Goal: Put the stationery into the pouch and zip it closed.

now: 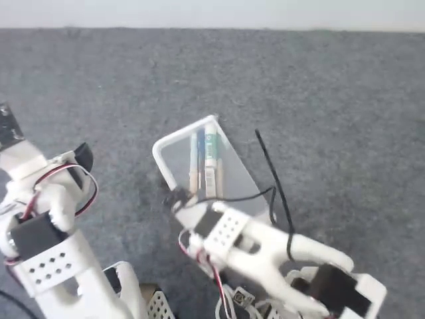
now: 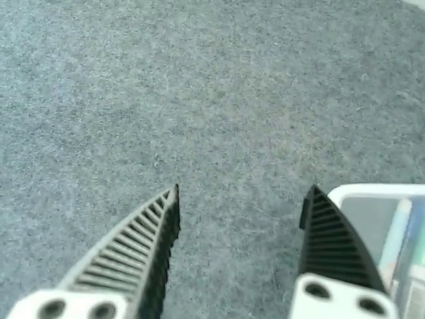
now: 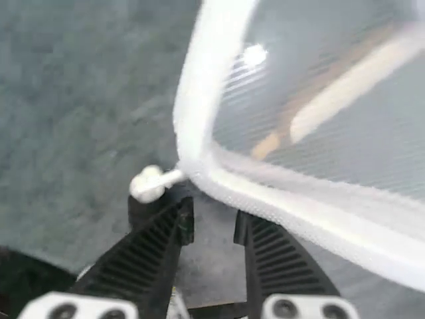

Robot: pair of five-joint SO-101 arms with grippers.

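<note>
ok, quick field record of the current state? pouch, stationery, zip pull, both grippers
surface: grey carpet
pouch: clear, white-edged, lying flat
stationery: pens inside the pouch
right gripper: narrowly open at a pouch corner, holding nothing
zip pull: white bead at that corner, just beyond the right gripper, not gripped
left gripper: open over bare carpet, beside the pouch
zip state: cannot tell

Looks like some indoor robot test setup, lab-ish, can't pin down more: grey carpet-like cover on the table (image 1: 332,86), plain pale wall (image 1: 212,12) behind, exposed wires (image 1: 95,191) on a white arm (image 1: 53,262)
</note>
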